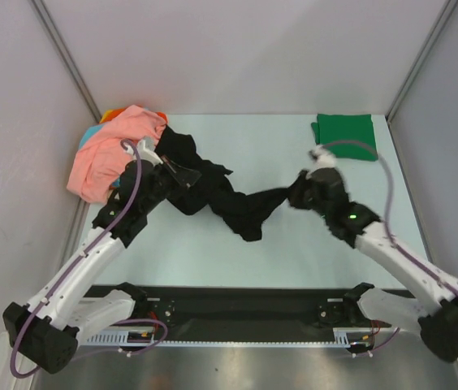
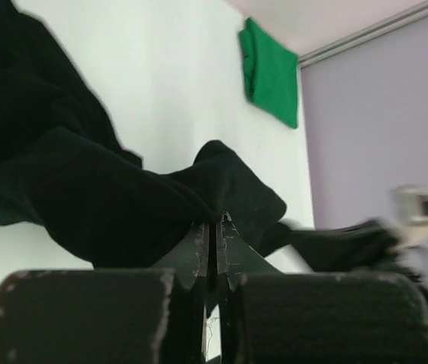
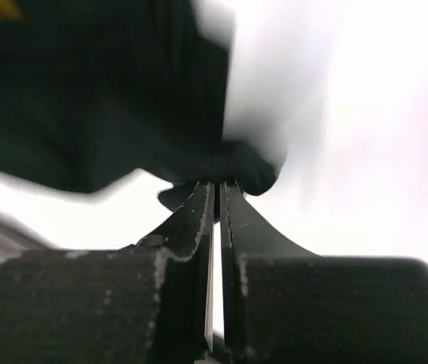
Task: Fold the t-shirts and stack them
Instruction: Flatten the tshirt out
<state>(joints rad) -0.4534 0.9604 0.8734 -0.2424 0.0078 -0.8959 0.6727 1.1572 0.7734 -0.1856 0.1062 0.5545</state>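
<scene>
A: Okay, gripper states?
B: Logging the left gripper [image 2: 215,224] as clamped shut on one end of the black t-shirt [image 1: 221,199]. Same for the right gripper [image 3: 216,188], closed on the opposite end. Blurry wrist view there, so probably just a thin fold of cloth caught.
A: Shirt location?
B: Strung between both arms over the middle of the table [image 1: 278,252], sagging and crumpled, not spread flat.
A: Risks?
B: Slipping out of that thin right-hand pinch under a hard pull. Also dragging the salmon-pink t-shirt [image 1: 107,162] along, given the black cloth lying right against it by the left gripper. Crooked fold likely if laid down twisted like this.
A: Containers?
B: None visible, no bin or basket. Green t-shirt [image 1: 344,127] folded at the far right corner, straight on the table. Bits of orange t-shirt [image 1: 114,114] and teal t-shirt [image 1: 88,135] peeking out behind the pink.
</scene>
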